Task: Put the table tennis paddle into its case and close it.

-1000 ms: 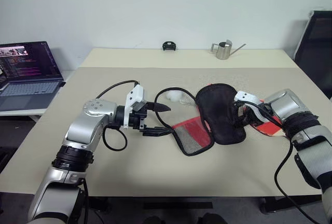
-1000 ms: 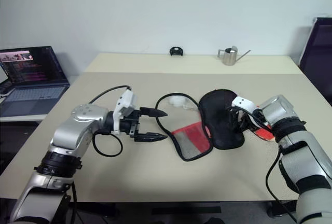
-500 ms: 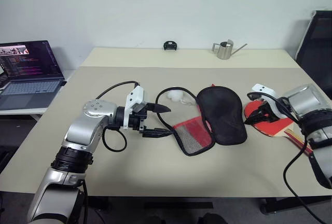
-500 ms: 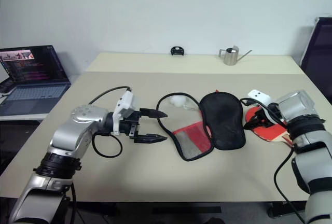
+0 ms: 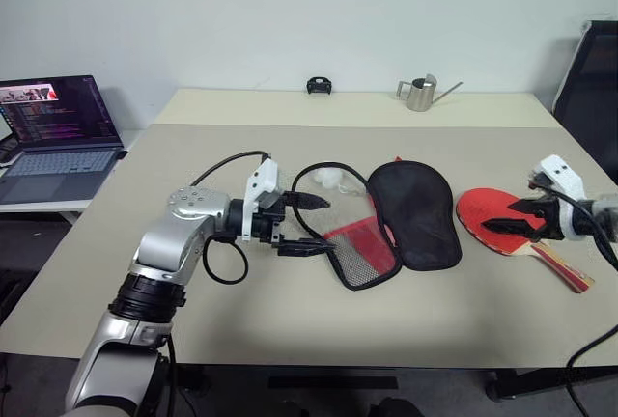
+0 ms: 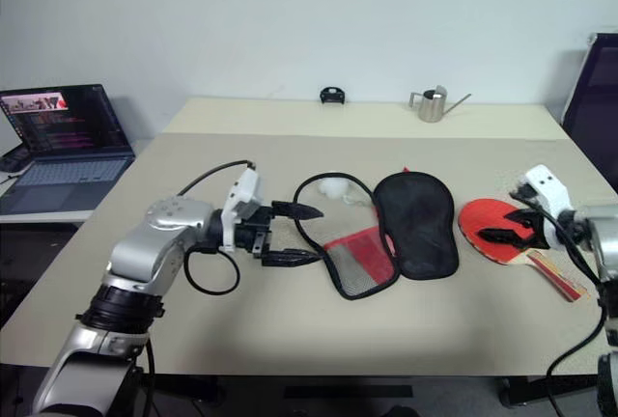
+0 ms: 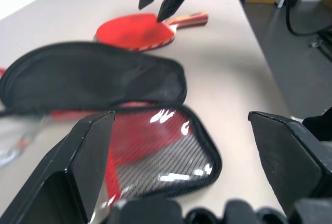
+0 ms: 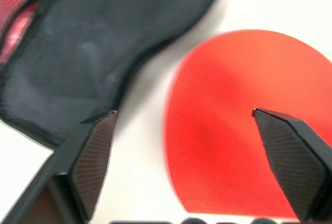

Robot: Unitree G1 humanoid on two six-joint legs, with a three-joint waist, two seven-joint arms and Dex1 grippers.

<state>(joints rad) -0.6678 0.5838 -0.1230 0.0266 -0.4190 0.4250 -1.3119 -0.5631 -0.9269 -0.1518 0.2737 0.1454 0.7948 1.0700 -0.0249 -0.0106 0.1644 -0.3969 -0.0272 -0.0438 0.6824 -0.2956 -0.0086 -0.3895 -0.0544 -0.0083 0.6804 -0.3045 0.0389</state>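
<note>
Right wrist view: right gripper [image 5: 521,217] spread wide over table tennis paddle [image 5: 497,221] lying just below, case [image 5: 401,224] beside — left gripper [image 5: 309,224] also spread at its mesh flap — likely snag: blade skidding off fingertips, flap collapsing.

Silver arms, looping black cables, black-fingered white-cased claws.

Light: bright, even, diffuse, from overhead | Shadows: soft, faint under objects on the bench [image 5: 290,320] | Glare: white highlights on the case [image 7: 171,156] mesh, left wrist view | Blur: right wrist view soft throughout; left wrist view foreground fingers [image 7: 78,182] out of focus | Head views: sharp
</note>
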